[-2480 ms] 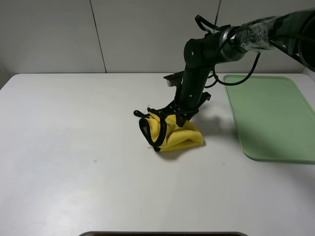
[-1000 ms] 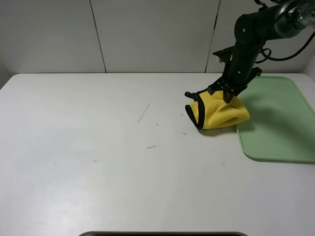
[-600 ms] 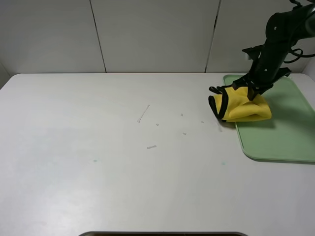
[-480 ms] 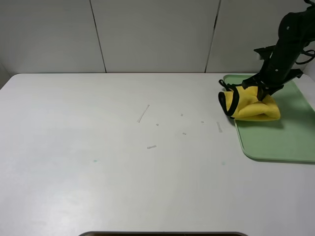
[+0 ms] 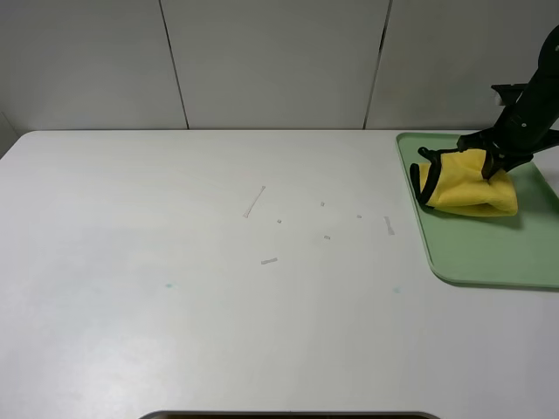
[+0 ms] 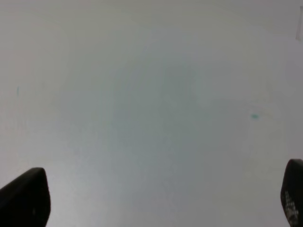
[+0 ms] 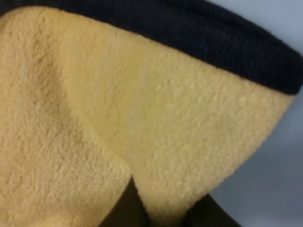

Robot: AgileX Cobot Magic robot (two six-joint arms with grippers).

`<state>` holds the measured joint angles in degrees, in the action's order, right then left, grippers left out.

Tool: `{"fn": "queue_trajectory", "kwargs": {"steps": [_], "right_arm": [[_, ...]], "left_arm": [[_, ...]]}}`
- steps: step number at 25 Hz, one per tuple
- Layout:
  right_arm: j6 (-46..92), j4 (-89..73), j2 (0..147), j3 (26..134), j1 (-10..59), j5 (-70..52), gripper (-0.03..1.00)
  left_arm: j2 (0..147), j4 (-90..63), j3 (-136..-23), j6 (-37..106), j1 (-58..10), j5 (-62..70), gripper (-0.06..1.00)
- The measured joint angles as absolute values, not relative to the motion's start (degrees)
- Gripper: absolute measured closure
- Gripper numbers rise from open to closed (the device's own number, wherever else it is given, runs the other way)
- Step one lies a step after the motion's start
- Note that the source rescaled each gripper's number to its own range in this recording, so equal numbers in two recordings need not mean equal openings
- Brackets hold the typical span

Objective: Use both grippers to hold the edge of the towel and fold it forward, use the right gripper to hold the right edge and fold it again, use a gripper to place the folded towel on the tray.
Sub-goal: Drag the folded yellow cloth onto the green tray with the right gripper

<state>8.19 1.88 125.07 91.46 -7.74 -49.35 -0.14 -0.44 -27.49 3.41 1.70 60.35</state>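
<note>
The right gripper (image 5: 491,162) is clamped on the top of the folded towel (image 5: 465,183), which hangs directly beneath it as a bunched yellow bundle over the far-left part of the pale green tray (image 5: 489,253); whether the bundle's underside already touches the tray floor cannot be told. The bundle's long axis runs roughly across the tray's width, so the release looks to need only a drop straight below the jaws. The left gripper (image 6: 151,208), wide open over bare table, holds nothing and plays no part.
</note>
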Motion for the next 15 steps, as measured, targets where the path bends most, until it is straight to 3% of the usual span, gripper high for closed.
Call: {"fn": "queue_trajectory", "kwargs": {"steps": [6, 8, 9, 12, 13, 15], "right_arm": [[7.7, 4.2, 125.1, 91.5, -7.7, -48.7, 0.86], [7.1, 5.0, 125.1, 91.5, -7.7, -48.7, 0.80], [6.7, 5.5, 125.1, 91.5, -7.7, -48.7, 0.68], [4.6, 6.8, 125.1, 91.5, -7.7, -48.5, 0.20], [3.1, 7.4, 125.1, 91.5, -7.7, -48.4, 0.10], [0.7, 8.5, 125.1, 91.5, -7.7, -48.4, 0.01]], "left_arm": [[-0.1, -0.4, -27.5, 3.4, 1.7, 60.3, -0.06], [-0.1, -0.4, -27.5, 3.4, 1.7, 60.3, -0.06], [-0.1, -0.4, -27.5, 3.4, 1.7, 60.3, -0.06], [-0.1, -0.4, -27.5, 3.4, 1.7, 60.3, -0.06], [-0.1, -0.4, -27.5, 3.4, 1.7, 60.3, -0.06], [-0.1, -0.4, -27.5, 3.4, 1.7, 60.3, -0.06]]}}
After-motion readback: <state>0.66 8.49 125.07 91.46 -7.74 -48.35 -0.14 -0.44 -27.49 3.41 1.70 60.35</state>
